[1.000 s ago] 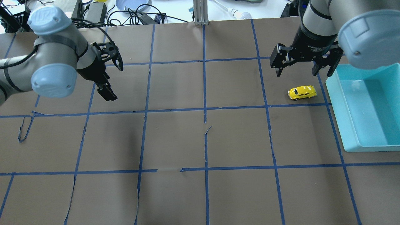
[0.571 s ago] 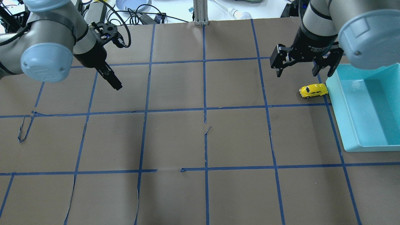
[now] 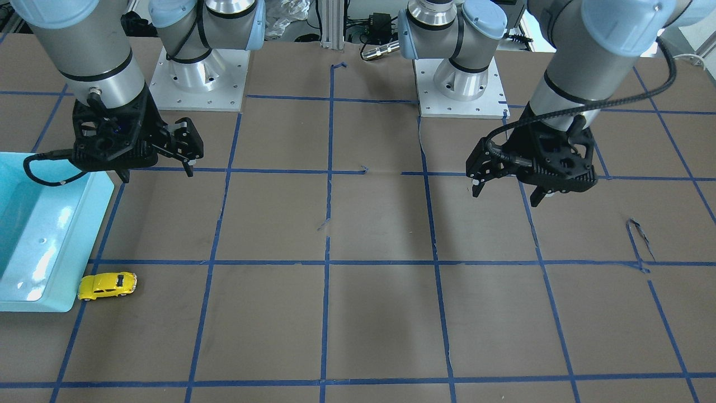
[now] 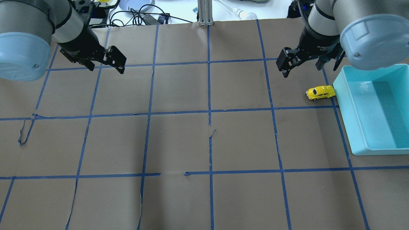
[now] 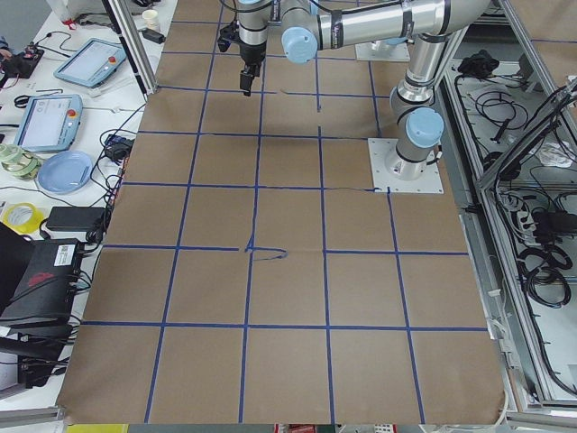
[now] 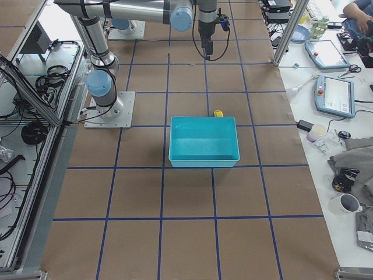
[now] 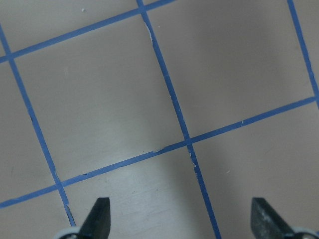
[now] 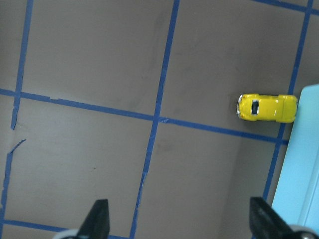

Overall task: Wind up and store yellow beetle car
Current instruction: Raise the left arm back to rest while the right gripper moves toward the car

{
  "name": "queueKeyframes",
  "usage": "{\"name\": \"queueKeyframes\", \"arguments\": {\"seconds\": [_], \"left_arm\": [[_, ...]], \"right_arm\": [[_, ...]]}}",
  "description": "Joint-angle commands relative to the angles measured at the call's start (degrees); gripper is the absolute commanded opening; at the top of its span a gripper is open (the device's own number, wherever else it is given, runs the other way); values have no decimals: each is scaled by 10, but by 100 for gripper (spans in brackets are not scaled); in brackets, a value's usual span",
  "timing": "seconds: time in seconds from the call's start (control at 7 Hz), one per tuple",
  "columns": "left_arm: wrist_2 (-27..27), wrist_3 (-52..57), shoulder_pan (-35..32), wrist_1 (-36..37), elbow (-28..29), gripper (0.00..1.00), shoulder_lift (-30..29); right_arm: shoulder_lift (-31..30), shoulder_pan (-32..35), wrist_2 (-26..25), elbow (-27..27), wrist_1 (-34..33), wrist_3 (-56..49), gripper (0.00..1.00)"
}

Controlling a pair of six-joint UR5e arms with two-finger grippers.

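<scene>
The yellow beetle car [image 4: 320, 92] stands on the brown table, its nose against the outer side wall of the teal bin [image 4: 346, 118]. It also shows in the front view [image 3: 107, 285], the right side view [image 6: 218, 114] and the right wrist view [image 8: 267, 108]. My right gripper [image 4: 310, 68] hangs open and empty well above the table, beyond the car; it also shows in the front view [image 3: 156, 170]. My left gripper [image 4: 105, 68] is open and empty, high over the table's far left; it also shows in the front view [image 3: 503, 196].
The teal bin [image 3: 39, 235] holds nothing and sits on the table's right side. Blue tape lines grid the brown paper, with loose curled tape [image 4: 24, 134] at the left. Cables and gear lie beyond the far edge [image 4: 143, 16].
The car rolled right until it met the bin wall, then stayed still. My left arm swung back and up and its gripper turned. My right gripper turned slightly.
</scene>
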Motion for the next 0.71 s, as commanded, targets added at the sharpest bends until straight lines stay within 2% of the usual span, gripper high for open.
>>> {"name": "queueKeyframes", "arguments": {"seconds": [0.0,0.14,0.29,0.57], "left_arm": [[19,-94,0,-19,-1,100,40],[55,-95,0,-16,-1,100,42],[50,-116,0,-15,-6,100,31],[45,-129,1,-12,-2,100,33]], "right_arm": [[30,-35,0,17,-59,-260,100],[36,-71,3,25,-58,-369,100],[50,-102,8,43,-60,-472,100],[85,-112,0,51,-133,-670,100]]}}
